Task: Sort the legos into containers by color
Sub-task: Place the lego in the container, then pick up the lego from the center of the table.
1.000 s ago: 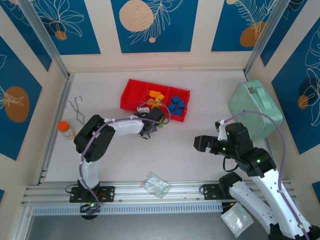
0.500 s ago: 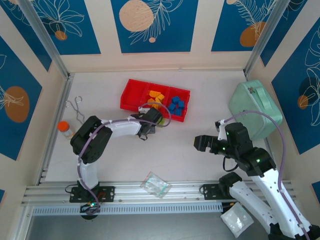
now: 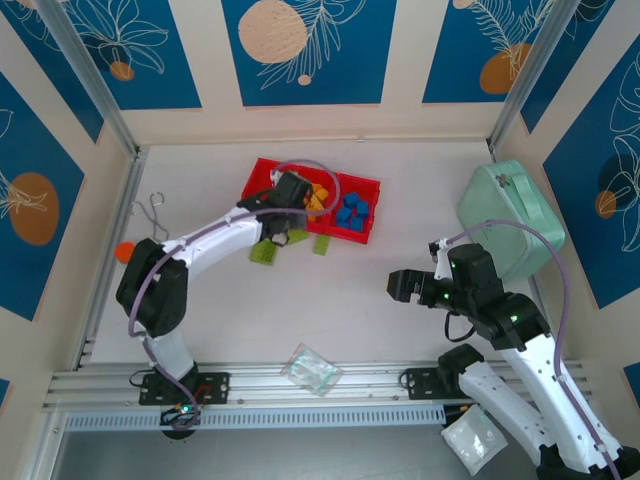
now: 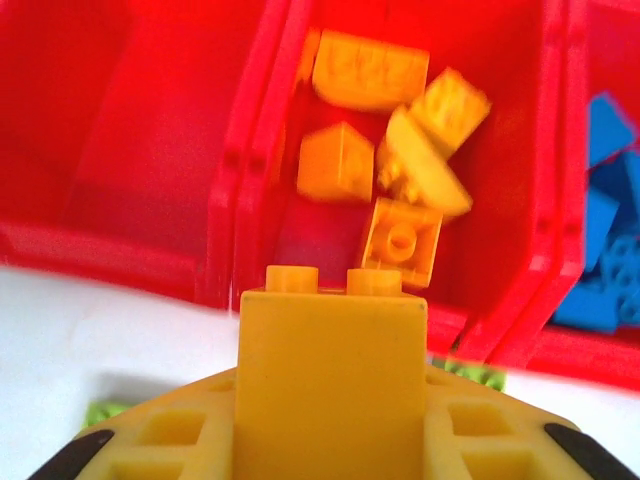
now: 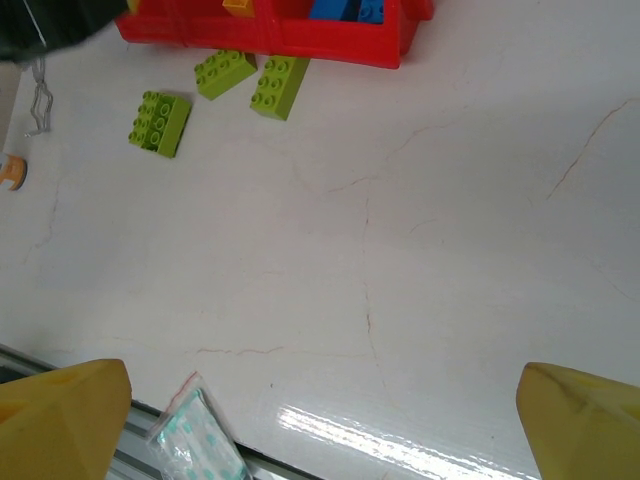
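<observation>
Where the rail crosses the bottom of the overhead view, a clear bag point(image 3: 312, 368) lies just above it, lower ctr. Further up, right of ctr, the right gripper point(image 3: 400, 287) hangs over bare table point(image 3: 350, 320), jaws wide apart w/ nothing btwn them. Its wrist cam has one yellow finger point(image 5: 65, 420) in each bottom corner.

Next out, three lime green legos point(image 3: 297, 237) sit loose on the table just below the red tray point(image 3: 258, 185). The left one is a bit apart from the tray; the other two are right by its near wall.

The tray lies upper ctr, slightly skewed. Its middle compt holds a heap of orange-yellow legos point(image 3: 318, 195) and its right compt holds blue legos point(image 3: 352, 212).

The left gripper point(image 3: 295, 195) is over the tray, approx at the divider btwn left and middle compts. It's clamped tight on one orange-yellow brick point(image 4: 330, 360), two studs pointing to the top of the wrist pic. There the brick fills bottom ctr, lined up w/ the middle compt. Can't tell if it's past the near wall.

A mint-green case point(image 3: 510, 220) sits at far right, well apart from the tray.
</observation>
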